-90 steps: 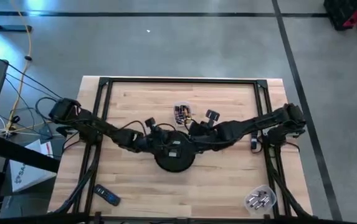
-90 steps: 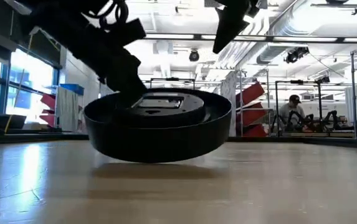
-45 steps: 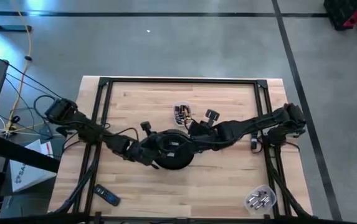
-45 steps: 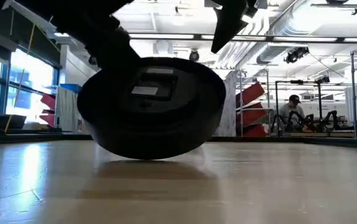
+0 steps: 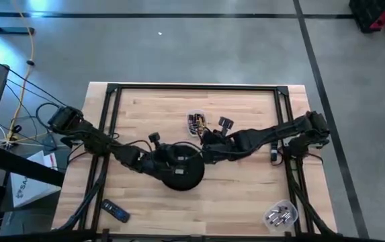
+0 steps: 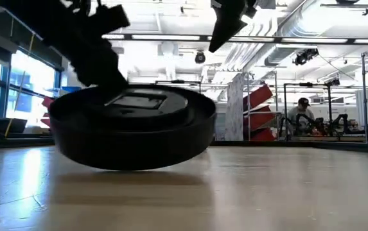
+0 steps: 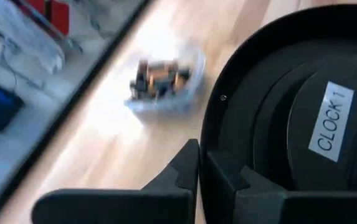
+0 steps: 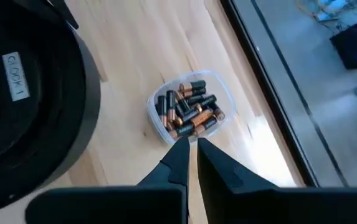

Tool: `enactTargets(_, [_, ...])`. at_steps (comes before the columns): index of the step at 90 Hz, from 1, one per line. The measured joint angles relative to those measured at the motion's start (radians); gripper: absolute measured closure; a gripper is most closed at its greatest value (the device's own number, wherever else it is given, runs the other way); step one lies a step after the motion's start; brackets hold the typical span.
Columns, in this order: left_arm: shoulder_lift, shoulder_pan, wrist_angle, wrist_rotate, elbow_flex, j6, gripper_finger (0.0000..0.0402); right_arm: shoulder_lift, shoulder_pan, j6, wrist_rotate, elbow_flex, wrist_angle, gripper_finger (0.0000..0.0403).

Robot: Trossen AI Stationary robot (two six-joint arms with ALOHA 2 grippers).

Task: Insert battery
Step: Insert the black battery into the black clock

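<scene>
A: What's on the pale wooden counter (image 5: 246, 195) right now?

B: Biggest first: one round black plastic clock (image 5: 181, 166), lying back-up near the counter's middle, with a white "CLOCK 1" label showing in the wrist views. A second ago it sat a little further toward the right arm and was tilted at a slant. Now it lies nearly flat again, one edge lifted off the counter in the low view.

A: Who moved it?

B: The left end effector (image 7: 198, 163). It sits at the clock's rim, fingers closed on the rim as far as I can judge. The right end effector (image 8: 189, 148) has pulled back from the clock and hovers just beside it, fingers pinched nearly together and holding nothing.

A: And the batteries?

B: None is in the clock yet. They lie in one clear plastic tub of copper-and-black batteries (image 8: 188, 109), just beyond the clock on the far side. I'd say roughly a dozen; too heaped to count exactly.

A: So what does the shift mean?

B: My guess: the clock is being repositioned so its battery bay faces up, freeing the right arm to fetch a battery.

A: Anything else?

B: One second clear tub of small silvery parts (image 5: 279, 215) near the clock's right-front corner of the counter, and one small dark remote-like device (image 5: 115, 212) off its left-front.
</scene>
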Motion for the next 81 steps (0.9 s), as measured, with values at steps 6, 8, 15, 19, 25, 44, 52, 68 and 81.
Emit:
enactTargets(6, [0.002, 0.009, -0.039, 0.021, -0.001, -0.071, 0.0401, 0.009, -0.022, -0.031, -0.039, 0.000, 0.032, 0.0403])
enactTargets(8, [0.003, 0.012, -0.040, 0.032, -0.004, -0.090, 0.0401, 0.014, -0.029, -0.041, -0.054, 0.000, 0.040, 0.0403])
enactTargets(15, [0.004, 0.026, -0.031, 0.082, -0.035, -0.164, 0.0401, 0.043, -0.058, -0.093, -0.130, 0.000, 0.073, 0.0403])
enactTargets(19, [0.005, 0.032, -0.030, 0.104, -0.055, -0.198, 0.0402, 0.063, -0.073, -0.125, -0.180, 0.000, 0.090, 0.0403])
enactTargets(25, [0.006, 0.040, -0.027, 0.115, -0.084, -0.250, 0.0401, 0.096, -0.097, -0.169, -0.233, 0.000, 0.111, 0.0403])
enactTargets(44, [0.006, 0.081, 0.069, 0.172, -0.174, -0.339, 0.0401, 0.139, -0.206, -0.124, -0.318, 0.000, 0.171, 0.0402])
enactTargets(52, [0.006, 0.101, 0.140, 0.182, -0.204, -0.334, 0.0401, 0.139, -0.266, -0.117, -0.413, 0.000, 0.193, 0.0402])
enactTargets(68, [0.006, 0.155, 0.244, 0.183, -0.247, -0.289, 0.0401, 0.148, -0.364, -0.125, -0.553, 0.000, 0.200, 0.0402])
enactTargets(81, [0.006, 0.192, 0.282, 0.221, -0.261, -0.248, 0.0401, 0.185, -0.402, -0.109, -0.575, 0.000, 0.208, 0.0384])
